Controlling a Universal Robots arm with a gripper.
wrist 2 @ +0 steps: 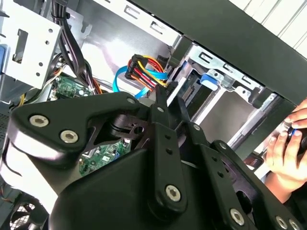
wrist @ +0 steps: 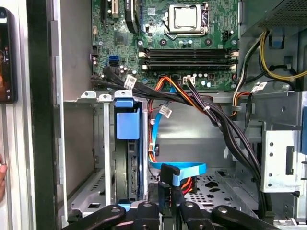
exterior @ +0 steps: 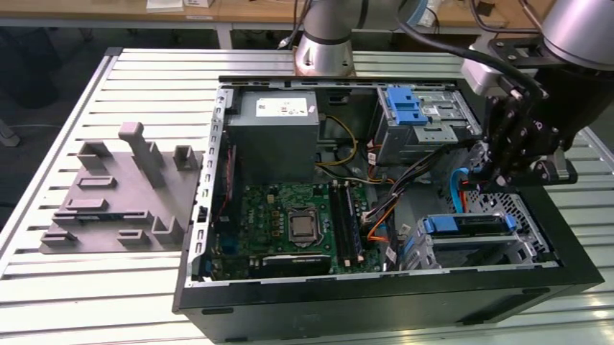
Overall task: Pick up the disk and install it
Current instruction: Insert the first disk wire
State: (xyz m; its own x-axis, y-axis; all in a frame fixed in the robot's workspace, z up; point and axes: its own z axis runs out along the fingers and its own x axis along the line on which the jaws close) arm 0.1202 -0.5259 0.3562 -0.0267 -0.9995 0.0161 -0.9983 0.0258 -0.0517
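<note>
In the exterior view I see my gripper (exterior: 501, 172) hanging over the open computer case (exterior: 384, 309), at the exterior view's right, above the drive cage (exterior: 479, 244). The disk (exterior: 467, 224) sits in that cage, its blue bracket showing at the top, just below the gripper and apart from it. The grey fixture block (exterior: 120, 198) lies on the slatted tabletop (exterior: 57, 287), well apart to the exterior view's left. The motherboard (exterior: 298, 230) covers part of the case floor.

In the second wrist view the black gripper (wrist 2: 162, 103) has its fingers (wrist 2: 159, 100) drawn together with nothing between them, pointing toward a bundle of coloured cables (wrist 2: 144, 72). A blue tab (wrist 2: 209, 79) marks the disk's slot in the cage beyond. A person's hand (wrist 2: 288, 148) rests outside the case.

In the first wrist view the disk (wrist: 127, 143) stands on edge in its bay, beside the gripper (wrist: 165, 184), not touching it. A blue ribbon cable (wrist: 182, 170) loops near the fingertips.
</note>
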